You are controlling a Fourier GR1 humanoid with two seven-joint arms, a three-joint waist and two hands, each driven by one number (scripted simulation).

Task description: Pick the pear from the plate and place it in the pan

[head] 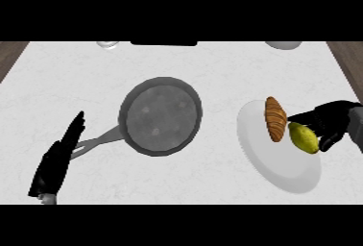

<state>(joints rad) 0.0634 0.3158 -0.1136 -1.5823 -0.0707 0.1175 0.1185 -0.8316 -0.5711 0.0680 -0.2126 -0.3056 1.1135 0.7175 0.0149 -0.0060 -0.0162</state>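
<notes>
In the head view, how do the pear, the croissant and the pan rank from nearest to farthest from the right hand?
From the right hand:
1. Pear, on the plate's right side, at the fingers.
2. Croissant, just left of the pear, same plate.
3. Pan, mid-counter, far to the left.

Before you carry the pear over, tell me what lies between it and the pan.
The croissant lies on the plate right beside the pear, on the side facing the pan. Past it, only bare counter shows.

Bright even light, soft faint shadows, no glare
</notes>
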